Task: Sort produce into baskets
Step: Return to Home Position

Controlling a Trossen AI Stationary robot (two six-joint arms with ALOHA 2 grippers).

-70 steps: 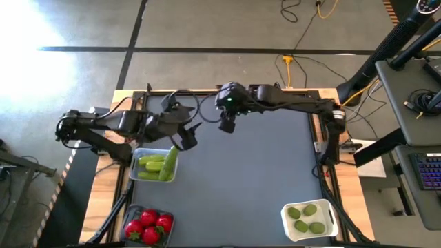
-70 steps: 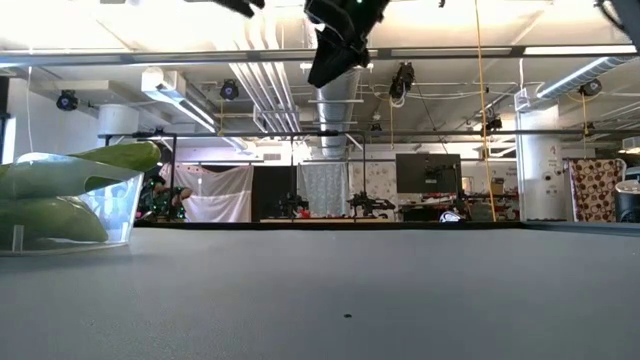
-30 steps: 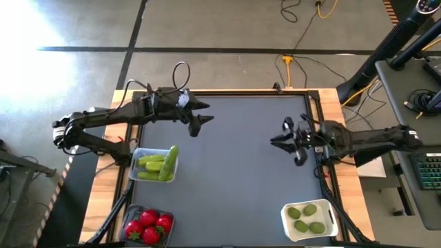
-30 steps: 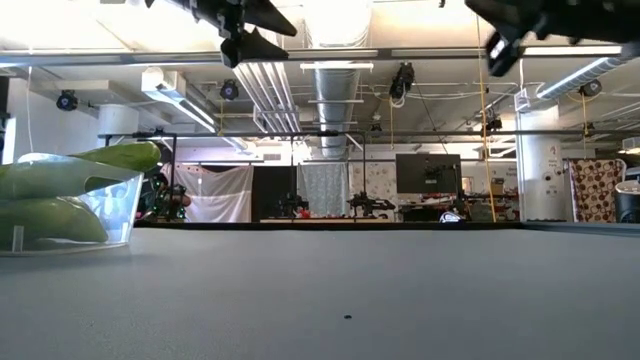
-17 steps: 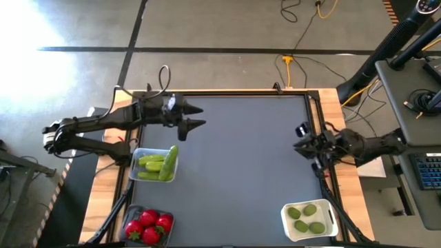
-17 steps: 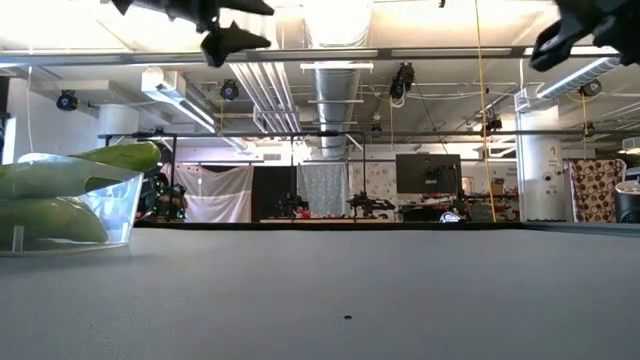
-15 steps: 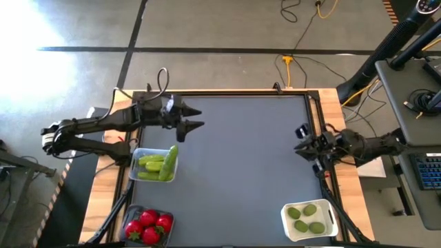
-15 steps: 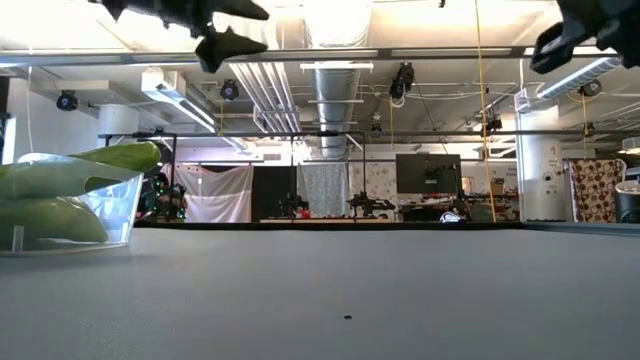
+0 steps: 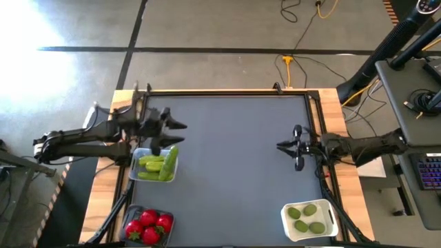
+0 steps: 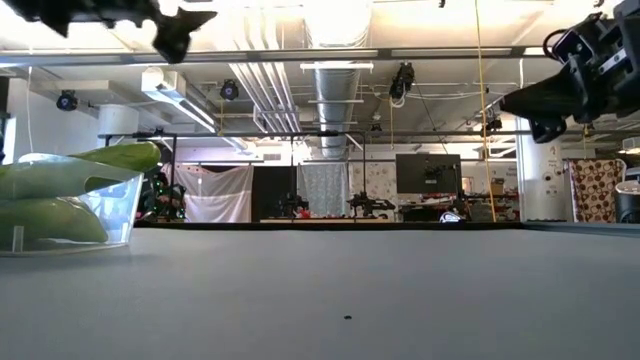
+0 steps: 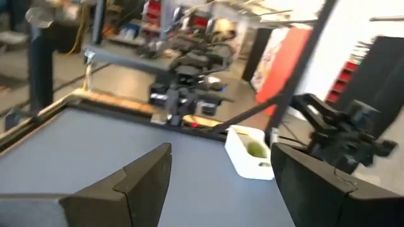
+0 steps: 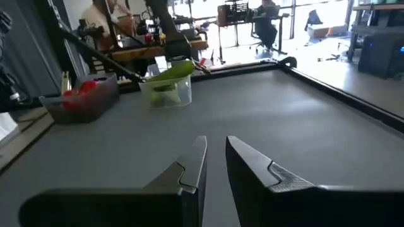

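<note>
Several light-green cucumbers (image 9: 158, 164) lie in the clear basket (image 9: 140, 153) at the table's left; they also show in the low view (image 10: 60, 190). Red tomatoes (image 9: 147, 226) fill the dark-tinted basket (image 9: 131, 219) at the near left. Olive-green limes (image 9: 306, 218) lie in the white basket (image 9: 286, 219) at the near right. My left gripper (image 9: 178, 134) is open and empty, raised over the clear basket's far edge. My right gripper (image 9: 281, 146) is shut and empty, raised near the table's right edge.
The grey mat (image 9: 234, 172) lies bare between the baskets. Wooden table edges (image 9: 331, 103) frame it. In the right wrist view the clear basket (image 12: 167, 88) and the tomato basket (image 12: 85, 98) stand across the mat. People sit in the room beyond.
My left gripper has drawn back toward the table's left and near edges and now hangs over the clear basket's far edge. My right gripper went toward the right edge, then came back a little toward the left and lower. The produce has kept still.
</note>
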